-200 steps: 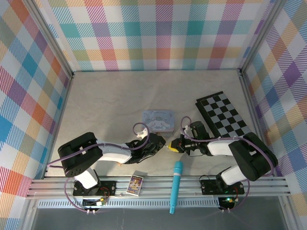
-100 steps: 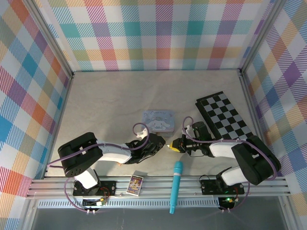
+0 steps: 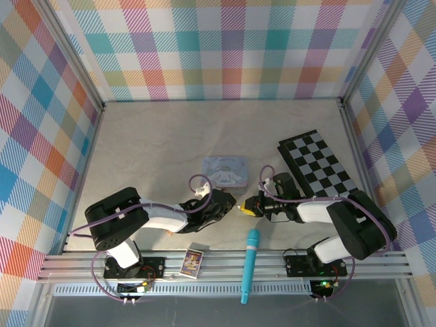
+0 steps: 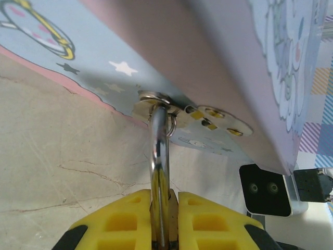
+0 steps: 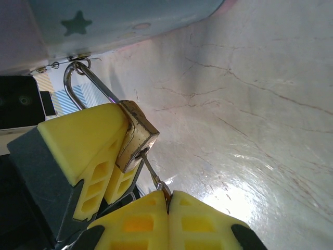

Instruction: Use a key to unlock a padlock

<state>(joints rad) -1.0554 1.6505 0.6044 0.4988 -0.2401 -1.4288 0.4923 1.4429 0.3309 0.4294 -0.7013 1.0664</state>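
The small brass padlock (image 5: pixel 136 136) is clamped between the yellow fingers (image 5: pixel 83 140) of my left gripper (image 3: pixel 230 203), which is shut on it. Its silver shackle (image 4: pixel 158 156) runs up through the hasp (image 4: pixel 156 101) of the pastel cartoon tin (image 3: pixel 225 169). My right gripper (image 5: pixel 169 197) is shut on the head of the thin silvery key (image 5: pixel 156 179). The key's blade sits in the keyhole at the padlock's bottom. In the top view the two grippers meet tip to tip in front of the tin, with the right gripper (image 3: pixel 249 206) on the right.
A black-and-white checkerboard (image 3: pixel 317 163) lies at the right. A long teal pen-like stick (image 3: pixel 250 262) and a small card box (image 3: pixel 193 262) lie near the front rail. Plaid walls enclose the table on three sides.
Both grippers stay almost in place, holding padlock and key together. The tin looks unmoved compared with a second ago.
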